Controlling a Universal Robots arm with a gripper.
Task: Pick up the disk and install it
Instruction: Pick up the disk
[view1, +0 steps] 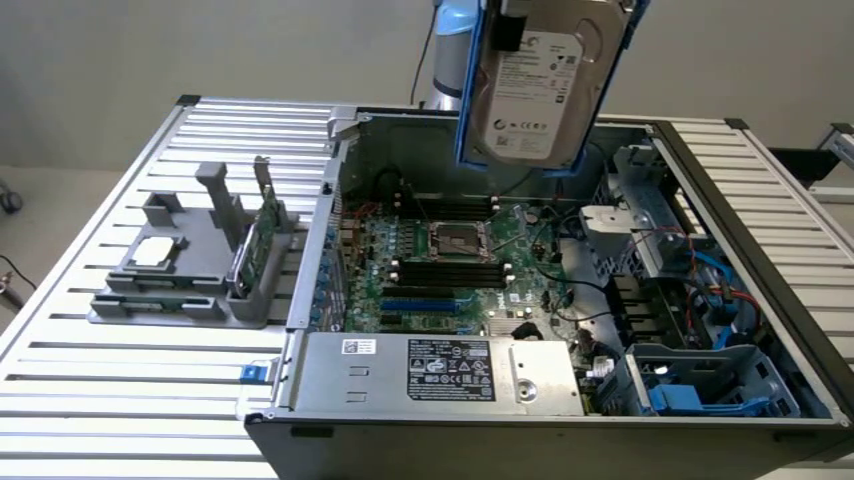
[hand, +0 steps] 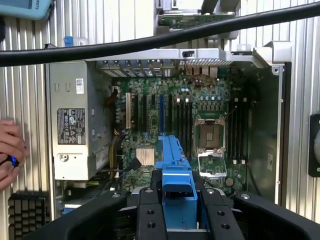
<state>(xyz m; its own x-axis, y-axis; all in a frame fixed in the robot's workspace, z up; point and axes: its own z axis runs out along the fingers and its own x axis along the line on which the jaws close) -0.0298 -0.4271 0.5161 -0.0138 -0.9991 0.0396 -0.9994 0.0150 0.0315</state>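
**Disk held high over the open case**

The disk (view1: 541, 85) hangs upright in the air at twelve o'clock in the exterior view, white label facing out and blue carrier round its edges. It is clear above the open computer case (view1: 667, 150). My claw (hand: 179, 202) is clamped on it: in the wrist view my black fingers (hand: 149, 212) press the blue carrier from both sides. Below lies the motherboard (view1: 454, 260). In the case, the power supply (view1: 441, 370) sits at six o'clock and a blue-fitted drive cage (view1: 694, 385) at four o'clock. A grey fixture (view1: 200, 270) stands on the slatted table (view1: 80, 400) at nine o'clock. A person's hand (hand: 10, 155) is near the power supply.
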